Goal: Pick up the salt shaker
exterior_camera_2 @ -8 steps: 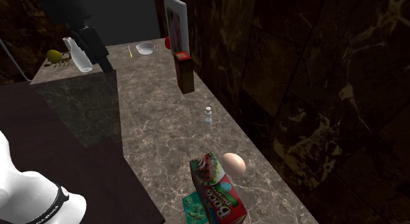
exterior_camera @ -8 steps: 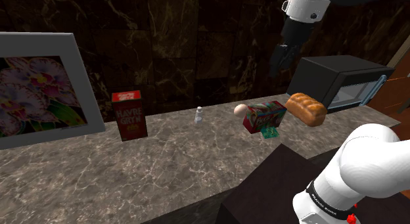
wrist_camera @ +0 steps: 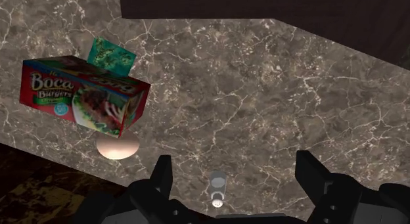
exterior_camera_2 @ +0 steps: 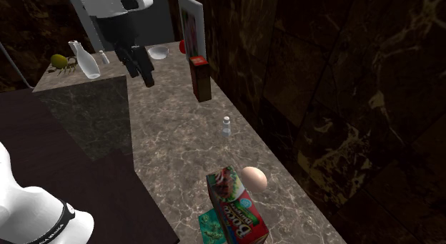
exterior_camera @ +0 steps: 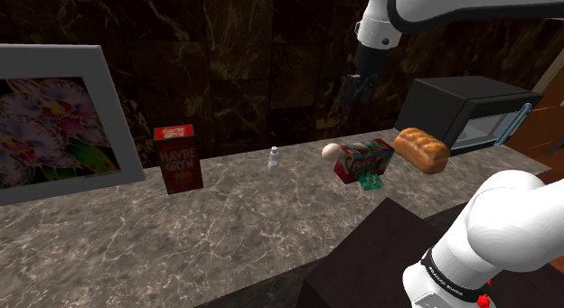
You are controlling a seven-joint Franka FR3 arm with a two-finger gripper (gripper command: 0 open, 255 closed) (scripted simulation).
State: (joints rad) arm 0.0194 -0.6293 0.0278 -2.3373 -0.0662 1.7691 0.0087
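Dim counter corner, dark stone throughout.
Shoulder view: veined grey-brown marble counter (exterior_camera: pixel 226 234); dark brown marble wall (exterior_camera: pixel 235 62) behind, 12 o'clock. Framed flower picture (exterior_camera: pixel 54 126) stands at 9 o'clock; black microwave (exterior_camera: pixel 452 107) at 3 o'clock.

Looks down on a brown marbled tabletop (wrist_camera: pixel 276 91), end effector (wrist_camera: pixel 234 165) spread wide, small white salt shaker (wrist_camera: pixel 217 190) upright between the fingers, nearer the nine o'clock one and touching neither. Finds a pale pinkish egg-shaped thing (wrist_camera: pixel 117 148) at about ten o'clock from the shaker, partly overlapped by a red Boca Burgers box (wrist_camera: pixel 82 98) at its eleven o'clock. Catches a teal packet (wrist_camera: pixel 113 54) peeking out at the box's one o'clock.
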